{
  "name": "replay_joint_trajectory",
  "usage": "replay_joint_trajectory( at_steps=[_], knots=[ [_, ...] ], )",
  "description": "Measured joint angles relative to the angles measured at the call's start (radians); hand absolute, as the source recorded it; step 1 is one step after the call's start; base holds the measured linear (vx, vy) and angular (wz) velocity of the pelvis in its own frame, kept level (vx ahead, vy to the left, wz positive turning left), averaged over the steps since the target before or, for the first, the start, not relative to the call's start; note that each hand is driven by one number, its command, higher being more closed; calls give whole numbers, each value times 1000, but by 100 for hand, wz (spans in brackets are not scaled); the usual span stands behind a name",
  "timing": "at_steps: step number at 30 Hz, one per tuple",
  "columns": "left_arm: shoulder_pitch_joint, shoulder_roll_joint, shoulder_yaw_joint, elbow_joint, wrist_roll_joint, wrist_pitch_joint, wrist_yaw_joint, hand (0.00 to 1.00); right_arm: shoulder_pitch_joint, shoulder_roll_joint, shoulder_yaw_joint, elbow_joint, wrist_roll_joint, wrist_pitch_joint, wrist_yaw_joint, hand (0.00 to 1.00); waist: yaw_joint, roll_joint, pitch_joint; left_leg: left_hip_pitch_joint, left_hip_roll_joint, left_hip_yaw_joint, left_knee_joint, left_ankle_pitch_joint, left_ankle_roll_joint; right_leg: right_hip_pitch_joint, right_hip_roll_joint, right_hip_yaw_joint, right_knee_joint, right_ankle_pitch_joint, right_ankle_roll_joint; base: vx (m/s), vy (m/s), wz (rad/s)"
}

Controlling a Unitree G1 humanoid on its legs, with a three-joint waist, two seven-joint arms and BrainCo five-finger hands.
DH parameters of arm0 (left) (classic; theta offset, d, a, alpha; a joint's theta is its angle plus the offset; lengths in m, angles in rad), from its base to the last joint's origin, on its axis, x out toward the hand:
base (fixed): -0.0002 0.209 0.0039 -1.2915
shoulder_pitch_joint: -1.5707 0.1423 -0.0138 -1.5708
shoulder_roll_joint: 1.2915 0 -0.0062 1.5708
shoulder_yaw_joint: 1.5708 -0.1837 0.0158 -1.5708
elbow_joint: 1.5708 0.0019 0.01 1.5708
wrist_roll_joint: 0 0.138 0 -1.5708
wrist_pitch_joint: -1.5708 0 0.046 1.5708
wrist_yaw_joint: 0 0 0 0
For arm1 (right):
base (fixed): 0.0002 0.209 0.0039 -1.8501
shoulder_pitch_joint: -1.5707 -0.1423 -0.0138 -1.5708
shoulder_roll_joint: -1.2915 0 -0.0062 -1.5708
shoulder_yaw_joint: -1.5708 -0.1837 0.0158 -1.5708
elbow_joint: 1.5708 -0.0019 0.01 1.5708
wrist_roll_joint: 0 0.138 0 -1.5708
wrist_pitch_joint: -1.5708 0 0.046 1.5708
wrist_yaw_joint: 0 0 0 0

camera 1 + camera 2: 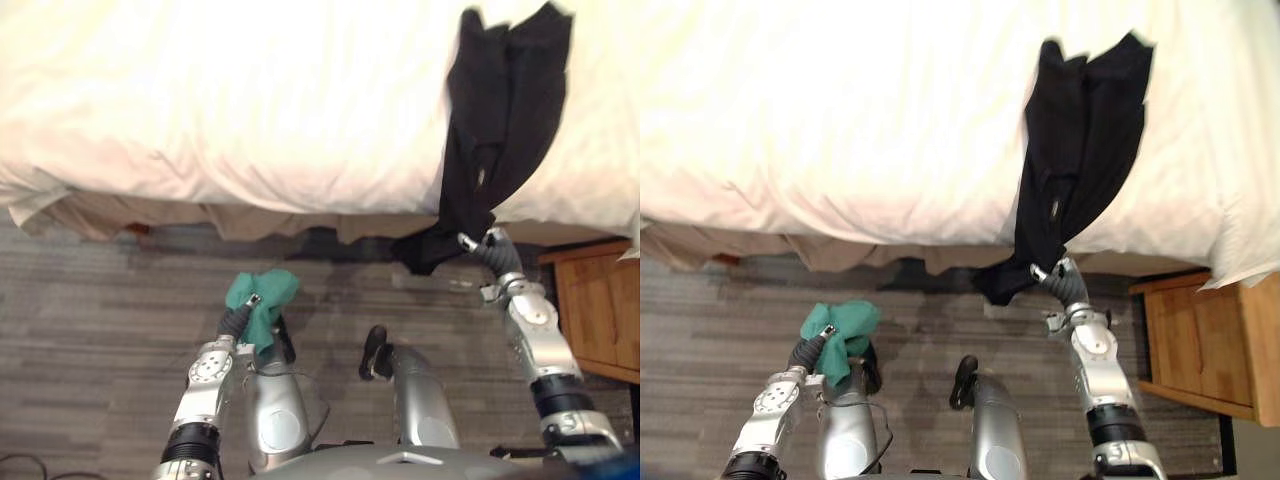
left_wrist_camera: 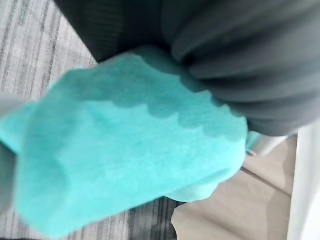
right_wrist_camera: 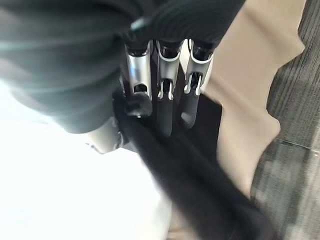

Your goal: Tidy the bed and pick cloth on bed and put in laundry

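Right fingers: clamped on the lower end of the black garment.
Right hand: at 1 o'clock, just below the edge of the bed.
Garment: most of it lies on the bed, with the tail hanging over the edge.
Left hand: at 11 o'clock, buried in the green cloth above the floor; you cannot tell its grip.
Done: the green cloth is off the bed.
Left: you likely need to pull the garment free, smooth the rumpled cover and take both cloths to the laundry.

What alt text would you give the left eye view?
The robot's right hand grips the lower end of a black garment hanging off a white bed. A green cloth is bunched over its left hand, above grey floor.
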Motion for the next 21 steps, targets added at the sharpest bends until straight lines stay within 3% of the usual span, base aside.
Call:
replay_joint_trajectory(
  at_steps=[4, 6, 11, 15, 21],
  knots=[
    [21, -42, -10, 107, -4, 18, 51, 100, 116, 28, -21, 44, 39, -68, 18, 100, -36, 27, -92, 157, -74, 35, -227, 96, -2, 136, 0, -1, -202, 90, 30, 143, 35, 0],
    [45, -62, -45, 142, -13, 18, 67, 100, 182, 46, -33, 77, 55, -94, 46, 100, -57, 67, -137, 240, -113, 44, -323, 127, 4, 222, -6, -13, -294, 127, 46, 147, 67, 5],
    [88, -74, -44, 182, -41, 8, 61, 100, 265, 93, -64, 186, 85, -113, 105, 100, -78, 122, -204, 382, -160, 32, -488, 182, 0, 343, -12, -53, -377, 135, 56, 101, 21, 17],
    [104, -74, -41, 267, -45, -2, 56, 100, 266, 129, -103, 340, 84, -119, 149, 100, -80, 129, -213, 445, -164, 9, -517, 191, -4, 423, -9, -84, -404, 130, 58, 70, -13, 19],
    [149, -80, -24, 400, -95, -65, 25, 100, 266, 155, -196, 575, 71, -133, 233, 100, -78, 129, -228, 484, -176, -45, -523, 190, -5, 493, -21, -135, -404, 108, 69, -18, 0, 21]
  ],
)
